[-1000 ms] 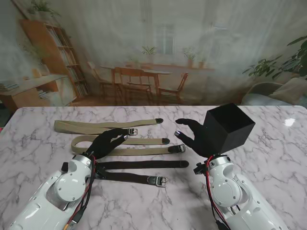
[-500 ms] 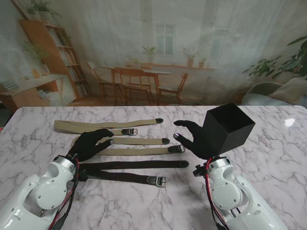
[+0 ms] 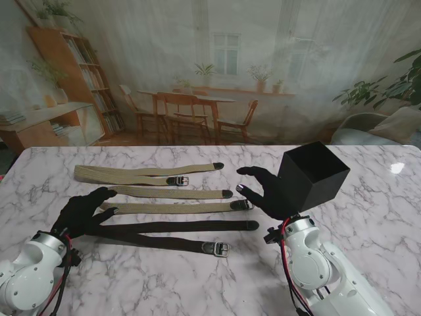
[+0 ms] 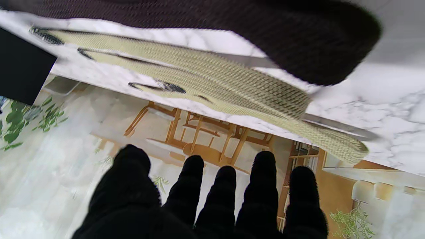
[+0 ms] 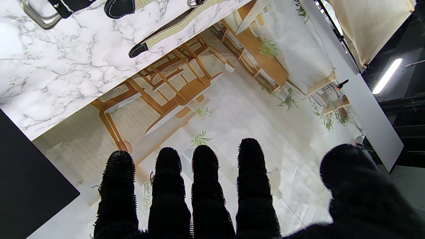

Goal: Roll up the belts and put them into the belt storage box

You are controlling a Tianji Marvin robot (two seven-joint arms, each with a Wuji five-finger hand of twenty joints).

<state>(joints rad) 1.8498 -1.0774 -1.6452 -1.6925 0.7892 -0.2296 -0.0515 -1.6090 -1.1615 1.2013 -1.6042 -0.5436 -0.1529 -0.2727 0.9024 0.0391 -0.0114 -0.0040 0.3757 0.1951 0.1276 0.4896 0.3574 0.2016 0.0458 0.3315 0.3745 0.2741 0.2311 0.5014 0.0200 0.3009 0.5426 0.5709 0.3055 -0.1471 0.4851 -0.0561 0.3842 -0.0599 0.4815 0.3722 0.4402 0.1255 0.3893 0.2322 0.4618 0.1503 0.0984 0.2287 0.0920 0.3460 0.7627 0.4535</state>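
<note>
Two beige belts and one dark brown belt lie stretched out, folded double, across the marble table. The black belt storage box stands tilted at the right, just behind my right hand. My left hand hovers open over the folded left end of the dark belt, fingers spread, holding nothing. My right hand is open too, between the belt tips and the box. In the left wrist view the dark belt's fold and the beige belts cross the upper part of the frame.
The belts' buckles and leather tips point right toward the box. Behind the table hangs a printed backdrop of a dining room. Bare marble lies near me and at the far right of the table.
My left arm has drawn back and swung left, from over the beige belts to the left end of the dark belt. The right hand has barely shifted.
</note>
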